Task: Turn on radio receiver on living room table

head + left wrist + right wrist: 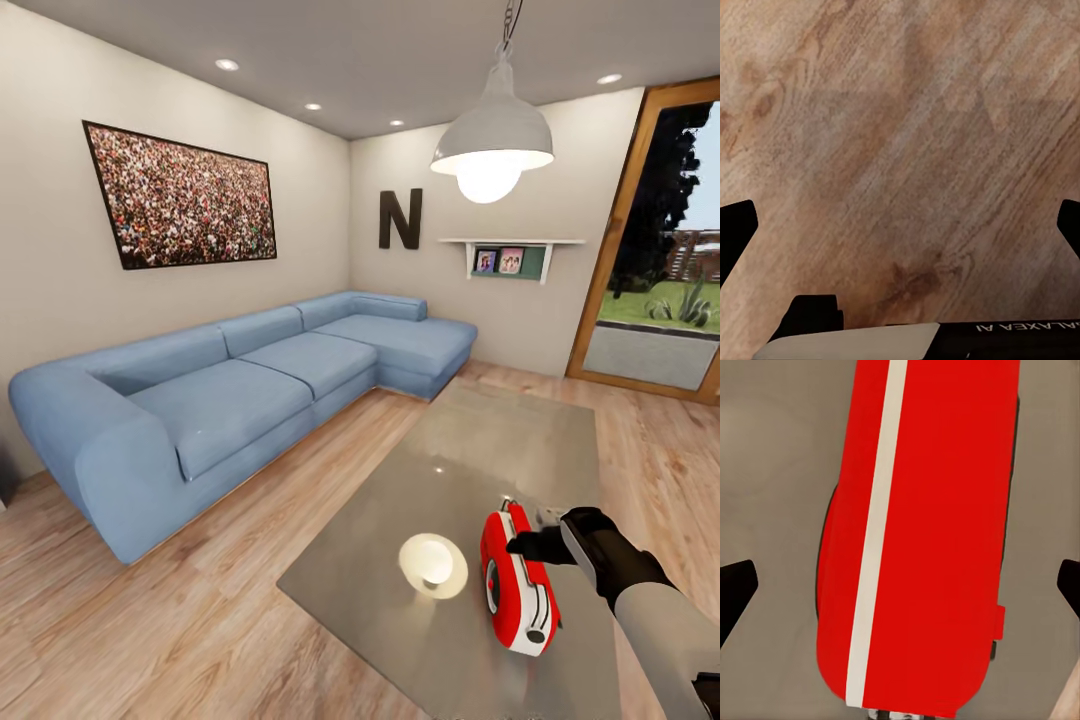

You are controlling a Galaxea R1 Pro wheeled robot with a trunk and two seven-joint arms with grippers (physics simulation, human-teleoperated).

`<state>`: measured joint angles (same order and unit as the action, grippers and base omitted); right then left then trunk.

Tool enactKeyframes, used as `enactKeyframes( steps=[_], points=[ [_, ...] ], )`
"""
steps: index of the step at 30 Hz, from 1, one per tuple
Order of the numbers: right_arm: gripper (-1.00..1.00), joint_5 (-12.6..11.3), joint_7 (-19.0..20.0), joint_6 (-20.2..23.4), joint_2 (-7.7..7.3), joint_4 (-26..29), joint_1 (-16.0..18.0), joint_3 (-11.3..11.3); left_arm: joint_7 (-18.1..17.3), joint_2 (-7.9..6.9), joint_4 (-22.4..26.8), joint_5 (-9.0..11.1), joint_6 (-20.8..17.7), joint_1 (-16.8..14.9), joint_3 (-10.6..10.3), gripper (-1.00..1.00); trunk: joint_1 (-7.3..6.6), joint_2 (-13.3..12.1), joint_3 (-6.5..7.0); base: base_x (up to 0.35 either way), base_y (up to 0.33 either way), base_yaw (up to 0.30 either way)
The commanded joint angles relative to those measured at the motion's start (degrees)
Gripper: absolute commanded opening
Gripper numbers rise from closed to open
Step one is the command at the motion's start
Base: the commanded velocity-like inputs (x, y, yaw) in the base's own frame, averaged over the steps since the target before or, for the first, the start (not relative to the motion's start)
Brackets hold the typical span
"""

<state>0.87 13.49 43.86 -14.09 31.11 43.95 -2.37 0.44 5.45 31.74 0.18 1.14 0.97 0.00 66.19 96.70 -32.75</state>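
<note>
The red radio receiver with its white edge band stands on the near right part of the glossy grey table, its dial face turned toward the sofa. My right gripper comes in from the right at the radio's upper edge, and whether it touches cannot be told. In the right wrist view the radio lies very close, between the wide-apart fingertips of the open right gripper. My left gripper hangs open over bare wood floor, holding nothing.
A blue L-shaped sofa runs along the left and back walls. The white pendant lamp hangs above the table and mirrors in its top. A glass door stands at the right. Wood floor lies between sofa and table.
</note>
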Motion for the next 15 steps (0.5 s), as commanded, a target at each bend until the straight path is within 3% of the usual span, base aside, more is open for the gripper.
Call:
enactKeyframes(
  steps=[1, 6, 15],
  points=[
    [1.00, 0.00, -0.05, 0.00, -0.02, 0.00, 0.01, 0.00, 0.00, 0.00, 0.00, 0.00, 0.00, 0.00, 0.00, 1.00, 0.23, 0.42, -0.18, 0.000, 0.000, 0.000],
    [1.00, 0.01, -0.12, -0.01, -0.03, 0.00, 0.01, 0.00, 0.00, 0.00, 0.02, 0.00, 0.00, 0.00, 0.00, 1.00, 1.32, 2.42, -1.08, 0.000, 0.000, 0.000],
    [1.00, 0.01, -0.21, -0.01, -0.02, -0.02, -0.01, 0.00, 0.00, 0.00, 0.01, 0.00, 0.00, 0.00, 0.00, 1.00, 1.32, 2.42, -1.08, 0.000, 0.000, 0.000]
  ],
)
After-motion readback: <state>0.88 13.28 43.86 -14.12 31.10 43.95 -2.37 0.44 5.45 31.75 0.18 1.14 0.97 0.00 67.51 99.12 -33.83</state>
